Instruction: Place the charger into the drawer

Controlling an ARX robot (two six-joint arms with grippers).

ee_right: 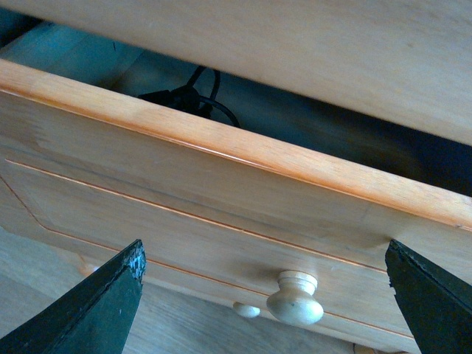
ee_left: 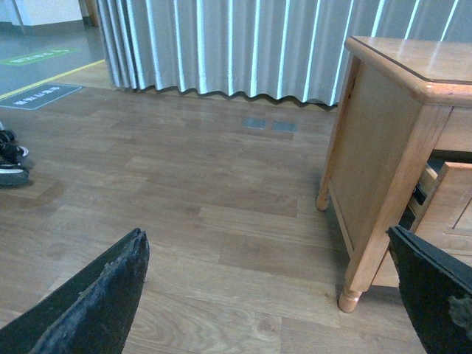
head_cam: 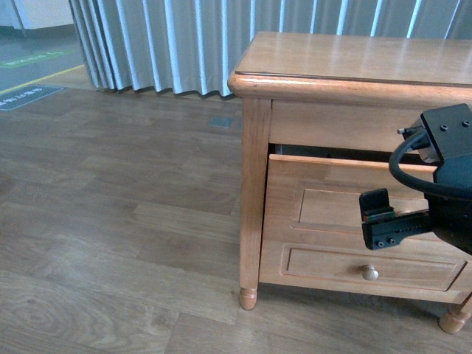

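Observation:
The honey-coloured wooden cabinet (head_cam: pixel 354 63) stands at the right. Its top drawer (head_cam: pixel 332 210) is pulled out a little, with a dark gap above the front. In the right wrist view the drawer (ee_right: pixel 221 199) fills the frame, and its round knob (ee_right: pixel 295 297) lies between the fingers. A black cable (ee_right: pixel 198 94) of the charger shows inside the gap; its black body shows too. My right gripper (head_cam: pixel 380 221) (ee_right: pixel 264 258) is open just in front of the drawer, holding nothing. My left gripper (ee_left: pixel 269 295) hangs open over the floor, left of the cabinet (ee_left: pixel 383 147).
The bottom drawer (head_cam: pixel 324 269) is shut, with its knob (head_cam: pixel 369 273) below my right gripper. Grey curtains (head_cam: pixel 162 44) hang behind. Wooden floor (head_cam: pixel 110 221) spreads to the left. A cabinet leg (ee_left: pixel 350 299) stands near my left gripper. Shoes (ee_left: pixel 11 158) lie far left.

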